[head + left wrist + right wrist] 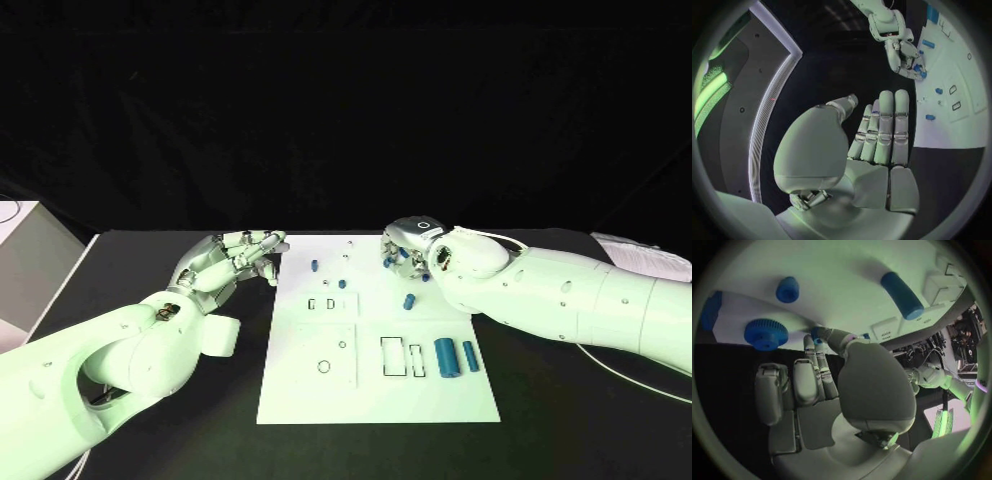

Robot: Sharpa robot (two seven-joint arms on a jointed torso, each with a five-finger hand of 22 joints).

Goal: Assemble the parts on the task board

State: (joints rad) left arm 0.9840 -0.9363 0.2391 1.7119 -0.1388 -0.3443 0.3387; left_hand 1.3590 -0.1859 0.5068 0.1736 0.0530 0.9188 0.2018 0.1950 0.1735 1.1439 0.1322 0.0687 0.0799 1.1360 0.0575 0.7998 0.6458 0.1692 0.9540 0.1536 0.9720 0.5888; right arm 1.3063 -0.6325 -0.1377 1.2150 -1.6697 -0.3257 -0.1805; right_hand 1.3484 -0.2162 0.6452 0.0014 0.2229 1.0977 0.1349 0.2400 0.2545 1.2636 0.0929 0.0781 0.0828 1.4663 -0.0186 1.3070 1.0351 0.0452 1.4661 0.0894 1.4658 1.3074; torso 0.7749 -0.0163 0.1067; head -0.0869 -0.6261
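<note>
Assembly barely begun: most blue parts lie loose on the task board (378,390).

Two larger blue cylinders (456,356) lie side by side near the board's right edge beside empty rectangular slots (392,355), a small cylinder (410,300) lies loose mid-board, and small pegs (315,267) sit near the far edge (whether any is seated I cannot tell). The right hand (404,250) is down over the board's far right part, thumb and a finger closing on a small blue piece (819,336), with a blue gear (766,333) just beside. The left hand (231,262) hovers over the black surface (173,270) left of the board, fingers straight and together, holding nothing.
</note>
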